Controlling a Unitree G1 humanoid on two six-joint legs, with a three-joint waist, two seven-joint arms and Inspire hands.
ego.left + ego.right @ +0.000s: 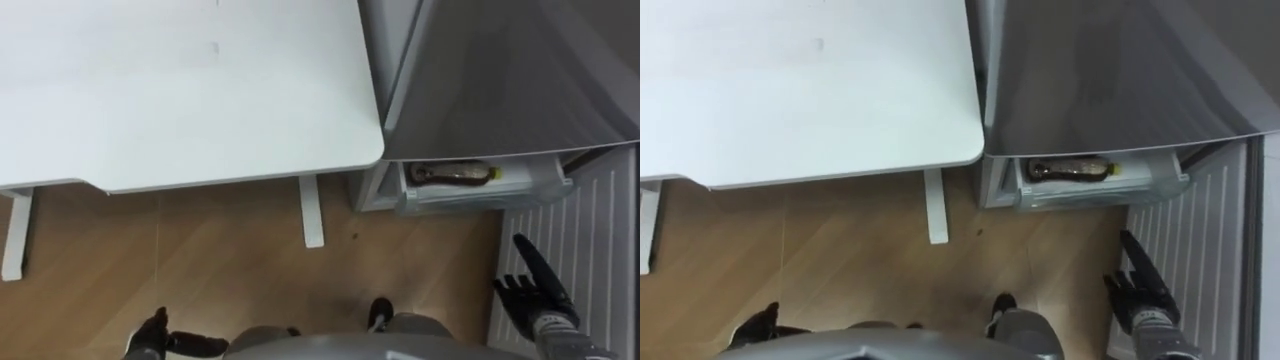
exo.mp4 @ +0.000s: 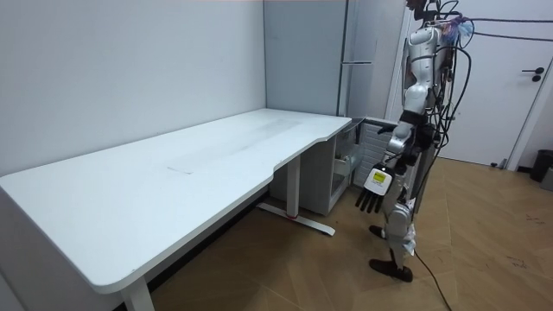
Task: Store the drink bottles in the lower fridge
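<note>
A brown drink bottle (image 1: 455, 175) with a yellow cap lies on its side in the pulled-out lower fridge drawer (image 1: 480, 193), under the grey fridge body (image 1: 500, 70). My right hand (image 1: 535, 285) is open with straight fingers, low at the right, a little in front of the drawer and beside the ribbed white inside of the fridge door (image 1: 595, 230). It holds nothing. At the lower left my left hand (image 1: 150, 335) hangs open and empty by my side; in the room view the left hand (image 2: 373, 186) has relaxed fingers pointing down. I stand facing the fridge (image 2: 307, 52).
The white table (image 1: 180, 90) fills the upper left, its corner next to the fridge and its white leg (image 1: 312, 210) on the wooden floor (image 1: 220, 260). Bare floor lies between me and the drawer.
</note>
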